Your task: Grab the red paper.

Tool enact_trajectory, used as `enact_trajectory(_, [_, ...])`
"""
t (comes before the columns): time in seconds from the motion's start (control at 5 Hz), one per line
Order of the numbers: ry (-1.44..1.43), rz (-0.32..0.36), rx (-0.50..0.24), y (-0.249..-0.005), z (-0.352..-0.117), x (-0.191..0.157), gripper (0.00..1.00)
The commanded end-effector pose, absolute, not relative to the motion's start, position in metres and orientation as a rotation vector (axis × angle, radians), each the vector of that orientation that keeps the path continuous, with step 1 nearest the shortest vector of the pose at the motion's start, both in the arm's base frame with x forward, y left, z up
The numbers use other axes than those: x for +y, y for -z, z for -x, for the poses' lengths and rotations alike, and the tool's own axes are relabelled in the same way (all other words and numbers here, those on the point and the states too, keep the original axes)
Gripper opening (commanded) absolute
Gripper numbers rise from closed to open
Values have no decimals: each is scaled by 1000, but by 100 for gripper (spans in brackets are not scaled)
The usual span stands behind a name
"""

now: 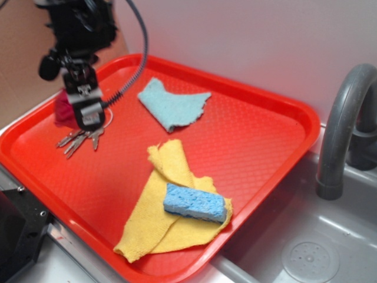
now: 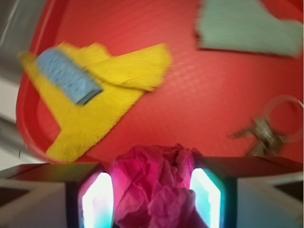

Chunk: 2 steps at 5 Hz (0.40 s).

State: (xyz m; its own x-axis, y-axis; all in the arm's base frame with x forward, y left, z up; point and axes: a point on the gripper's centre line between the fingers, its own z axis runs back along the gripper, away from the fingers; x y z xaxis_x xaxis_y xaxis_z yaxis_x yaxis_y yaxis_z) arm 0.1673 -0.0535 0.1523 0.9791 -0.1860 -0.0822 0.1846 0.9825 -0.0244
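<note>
the gripper (image 2: 152,190) is clamped on the red paper (image 2: 154,183), the crumpled ball wedged between both pads (image 2: 97,202), so the grab looks made. in the exterior view the paper (image 1: 63,111) sits behind the gripper (image 1: 88,115) at the tray's (image 1: 259,147) far left, above the keys (image 1: 79,138), apart from the yellow cloth (image 1: 171,206) and sponge (image 1: 194,202).

A bright red tray (image 1: 259,124) carried everything, set just beside a grey sink (image 1: 312,247). Near the tray's middle lay a yellow cloth (image 1: 171,200) with a blue sponge (image 1: 194,202) resting on it. Toward the tray's far edge lay a pale blue cloth (image 1: 171,106), and a bunch of keys (image 1: 79,140) lay at its left.
</note>
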Motion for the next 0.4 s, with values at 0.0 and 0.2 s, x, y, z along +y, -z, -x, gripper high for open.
enact_trajectory(0.0, [-128,-17,-95,-212,-153,-44,0])
enact_trajectory(0.2, [-160,-66,-163,-220,-154,-43,0])
